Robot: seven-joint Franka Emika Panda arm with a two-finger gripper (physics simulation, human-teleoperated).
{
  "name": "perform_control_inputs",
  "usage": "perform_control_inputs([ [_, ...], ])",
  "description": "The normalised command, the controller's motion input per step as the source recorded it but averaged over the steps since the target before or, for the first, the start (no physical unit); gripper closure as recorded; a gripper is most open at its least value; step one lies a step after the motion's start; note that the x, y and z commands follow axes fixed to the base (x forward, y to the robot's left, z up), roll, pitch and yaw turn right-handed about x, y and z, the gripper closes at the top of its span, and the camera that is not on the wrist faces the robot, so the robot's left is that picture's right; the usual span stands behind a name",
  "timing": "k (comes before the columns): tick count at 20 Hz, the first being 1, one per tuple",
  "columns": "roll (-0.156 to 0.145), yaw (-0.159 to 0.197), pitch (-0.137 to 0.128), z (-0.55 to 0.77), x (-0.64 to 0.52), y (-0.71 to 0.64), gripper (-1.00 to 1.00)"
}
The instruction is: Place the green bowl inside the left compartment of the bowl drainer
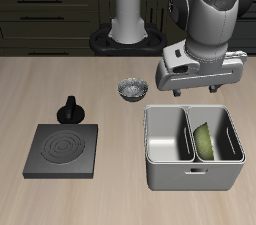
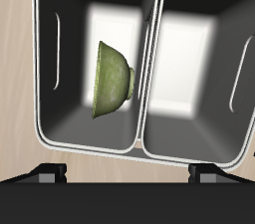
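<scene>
The green bowl (image 1: 204, 141) (image 2: 112, 79) lies tipped on its edge inside the left compartment (image 1: 226, 137) (image 2: 75, 29) of the grey bowl drainer (image 1: 190, 181) (image 2: 151, 29), leaning by the middle divider. My gripper (image 1: 193, 86) (image 2: 125, 174) hangs above the drainer's back rim, open, with its fingertips (image 2: 45, 174) spread wide and nothing between them. It is clear of the bowl. The other well is empty.
A grey-and-white patterned bowl (image 1: 131, 90) sits behind the drainer. A flat black stove plate (image 1: 62, 149) lies nearer the front, with a small black control knob (image 1: 72, 109) just behind it. The robot's base (image 1: 122, 31) stands at the back.
</scene>
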Motion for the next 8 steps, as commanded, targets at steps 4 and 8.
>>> perform_control_inputs([
  [4,0.041,-0.018,-0.043,0.23,-0.25,-0.04,-1.00],
  [8,0.017,-0.019,-0.035,0.15,-0.16,-0.16,-1.00],
])
